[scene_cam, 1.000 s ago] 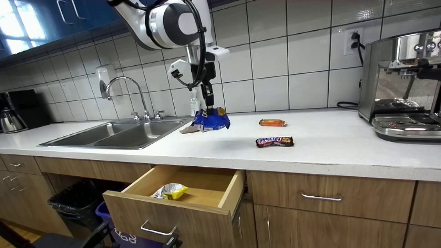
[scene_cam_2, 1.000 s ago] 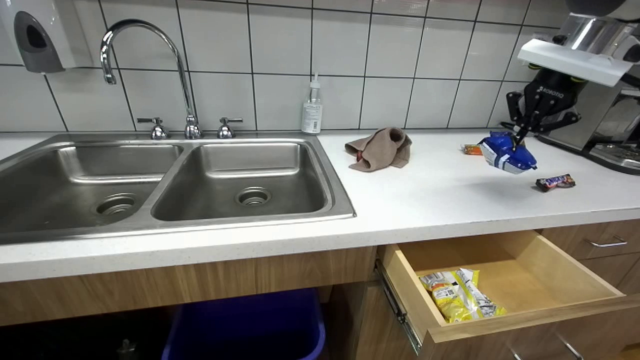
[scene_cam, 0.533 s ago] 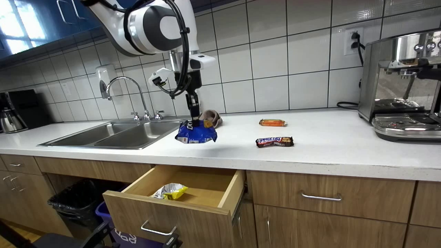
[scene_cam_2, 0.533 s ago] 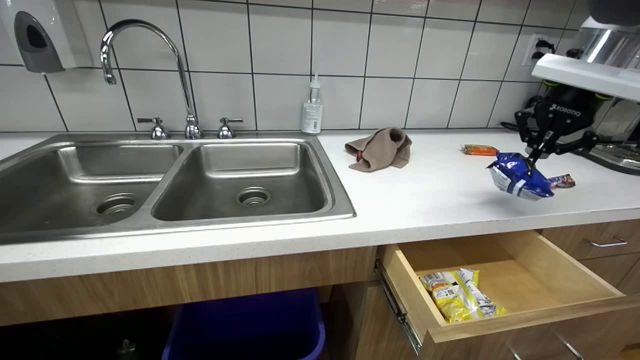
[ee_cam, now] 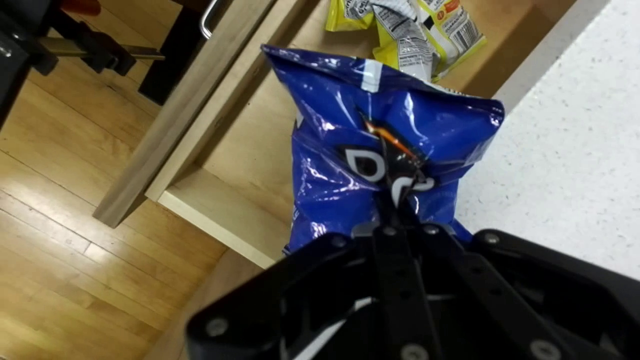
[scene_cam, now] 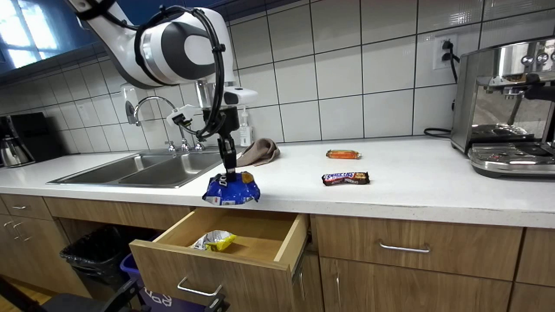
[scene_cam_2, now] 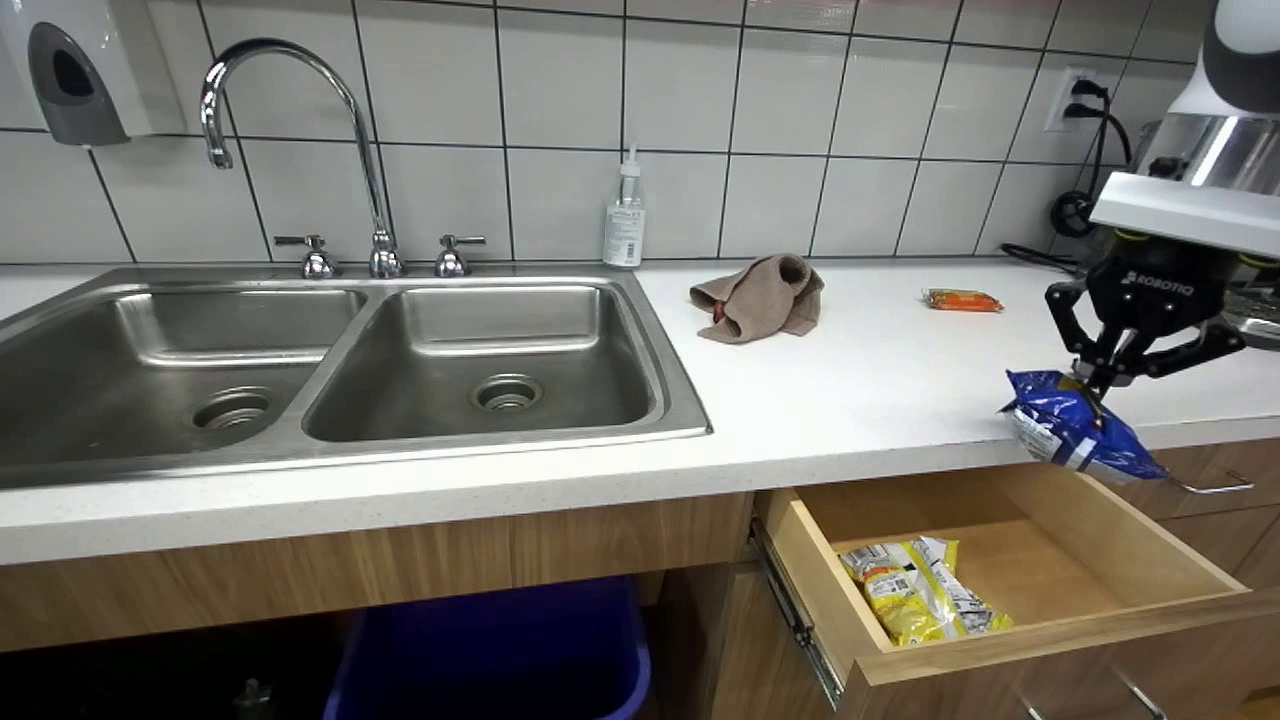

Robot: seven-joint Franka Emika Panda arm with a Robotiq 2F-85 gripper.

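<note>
My gripper [scene_cam: 230, 175] is shut on a shiny blue chip bag [scene_cam: 233, 193], its fingers pinching the middle. In an exterior view the gripper [scene_cam_2: 1092, 392] holds the bag [scene_cam_2: 1070, 425] tilted, above the drawer's back right part. The wrist view shows the gripper [ee_cam: 397, 202] pinching the bag [ee_cam: 335, 175], with the open wooden drawer [ee_cam: 250, 150] and the counter edge below it. Yellow and silver bags [scene_cam_2: 905, 595] lie at the drawer's left side; they also show in the wrist view [ee_cam: 415, 40]. The drawer [scene_cam: 256, 236] is pulled out under the counter.
A Snickers bar [scene_cam: 345, 178] and an orange-wrapped bar [scene_cam: 343, 154] lie on the white counter [scene_cam: 412, 182]. A brown cloth [scene_cam_2: 765, 300] lies beside the steel sink [scene_cam_2: 690, 420]. An espresso machine [scene_cam: 511, 108] stands at one end. A blue bin [scene_cam_2: 490, 650] stands under the counter.
The gripper has carried the blue bag forward and down, from over the counter to the counter's front edge by the drawer. The grip is unchanged; the drawer and the bags in it have not moved.
</note>
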